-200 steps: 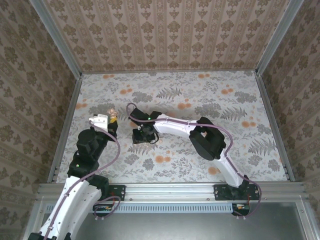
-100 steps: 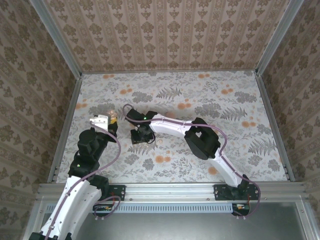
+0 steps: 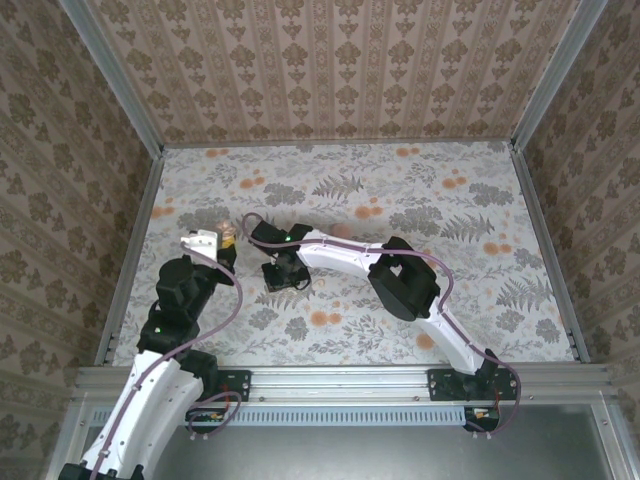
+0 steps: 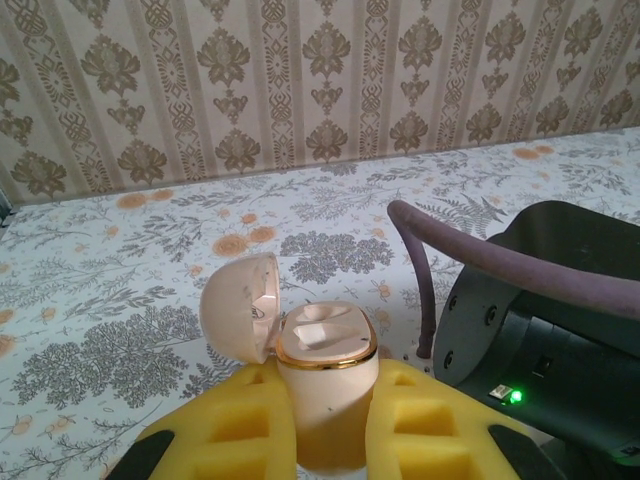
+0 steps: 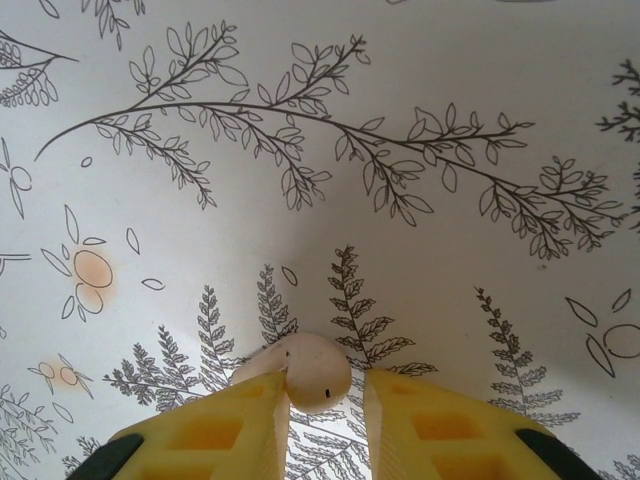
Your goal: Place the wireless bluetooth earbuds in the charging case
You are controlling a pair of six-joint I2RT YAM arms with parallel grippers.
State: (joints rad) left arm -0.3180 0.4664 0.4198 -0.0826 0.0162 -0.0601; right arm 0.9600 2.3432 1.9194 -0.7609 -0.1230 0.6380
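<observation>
Since the tiny earbud (image 5: 310, 372) looks light, hard and slick, lying on the surface (image 5: 400, 100) between right fingers (image 5: 215, 430) narrowly apart, pinch its round body squarely or it may squirt out; the open charging case (image 4: 325, 400), at its 10 o'clock, sits clamped in left fingers (image 4: 240, 430).

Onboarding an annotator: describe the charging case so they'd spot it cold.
On the floral table, find the left arm. Pinched upright between the yellow pads of the left end effector is the charging case. It is a pale pink pod with a gold rim and hinged lid flipped open, unlike the small lidless earbud nearby.
</observation>
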